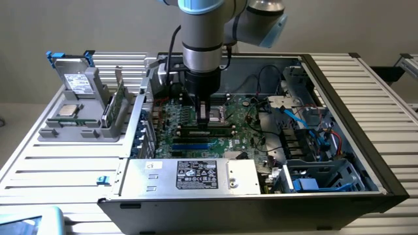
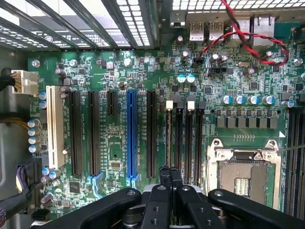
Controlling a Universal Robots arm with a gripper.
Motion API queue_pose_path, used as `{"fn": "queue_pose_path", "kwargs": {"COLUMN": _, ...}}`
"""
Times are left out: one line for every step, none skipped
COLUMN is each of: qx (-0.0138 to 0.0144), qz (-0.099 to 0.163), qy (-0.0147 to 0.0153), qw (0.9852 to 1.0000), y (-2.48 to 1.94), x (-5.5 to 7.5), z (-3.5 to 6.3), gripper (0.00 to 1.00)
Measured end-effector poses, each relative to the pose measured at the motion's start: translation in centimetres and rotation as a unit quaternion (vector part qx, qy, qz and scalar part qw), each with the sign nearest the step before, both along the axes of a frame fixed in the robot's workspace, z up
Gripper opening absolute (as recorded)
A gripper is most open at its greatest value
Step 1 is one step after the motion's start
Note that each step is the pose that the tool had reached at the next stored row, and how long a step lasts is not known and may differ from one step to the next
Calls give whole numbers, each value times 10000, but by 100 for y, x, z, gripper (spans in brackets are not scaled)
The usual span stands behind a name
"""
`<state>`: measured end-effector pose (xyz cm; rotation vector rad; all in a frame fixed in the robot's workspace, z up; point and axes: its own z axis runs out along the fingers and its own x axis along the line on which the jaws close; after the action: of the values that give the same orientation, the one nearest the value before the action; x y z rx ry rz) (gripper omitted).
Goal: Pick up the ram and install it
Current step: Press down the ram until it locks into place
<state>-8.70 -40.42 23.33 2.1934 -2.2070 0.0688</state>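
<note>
Wrist view: the end effector [image 2: 169, 172] looks clenched on the ram [image 2: 169, 138], seen edge-on directly below it. The stick's long axis runs along the outermost memory slot [image 2: 168, 143]. Empty slots [image 2: 188, 143] flank one side and a black card slot [image 2: 151, 133] the other, leaving little room.

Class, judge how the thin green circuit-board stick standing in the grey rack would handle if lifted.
The green stick looks a flat board, so probably stiff, not floppy. So thin, it is likely light and fragile. On edge in the grey rack, it may tip once freed.
</note>
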Motion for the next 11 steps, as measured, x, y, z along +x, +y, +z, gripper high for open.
{"fn": "queue_pose_path", "kwargs": {"qx": 4, "qz": 0, "qy": 0, "qw": 10000, "y": 0, "x": 0, "z": -3, "gripper": 11}}
{"fn": "queue_pose_path", "kwargs": {"qx": 6, "qz": 1, "qy": 0, "qw": 10000, "y": 1, "x": 0, "z": -7, "gripper": 11}}
{"fn": "queue_pose_path", "kwargs": {"qx": 7, "qz": 1, "qy": 0, "qw": 10000, "y": 3, "x": -2, "z": -10, "gripper": 11}}
{"fn": "queue_pose_path", "kwargs": {"qx": 7, "qz": 1, "qy": 0, "qw": 10000, "y": 4, "x": -2, "z": -16, "gripper": 11}}
{"fn": "queue_pose_path", "kwargs": {"qx": 8, "qz": 1, "qy": 0, "qw": 10000, "y": 6, "x": -4, "z": -22, "gripper": 11}}
{"fn": "queue_pose_path", "kwargs": {"qx": 9, "qz": 0, "qy": 0, "qw": 10000, "y": 8, "x": -6, "z": -28, "gripper": 11}}
{"fn": "queue_pose_path", "kwargs": {"qx": 8, "qz": 1, "qy": 0, "qw": 10000, "y": 8, "x": -8, "z": -35, "gripper": 11}}
{"fn": "queue_pose_path", "kwargs": {"qx": 7, "qz": 1, "qy": 1, "qw": 10000, "y": 7, "x": -8, "z": -42, "gripper": 11}}
{"fn": "queue_pose_path", "kwargs": {"qx": 5, "qz": 1, "qy": 3, "qw": 10000, "y": 7, "x": -10, "z": -51, "gripper": 11}}
{"fn": "queue_pose_path", "kwargs": {"qx": 4, "qz": 0, "qy": 3, "qw": 10000, "y": 7, "x": -10, "z": -60, "gripper": 11}}
{"fn": "queue_pose_path", "kwargs": {"qx": 5, "qz": 0, "qy": 3, "qw": 10000, "y": 7, "x": -11, "z": -71, "gripper": 11}}
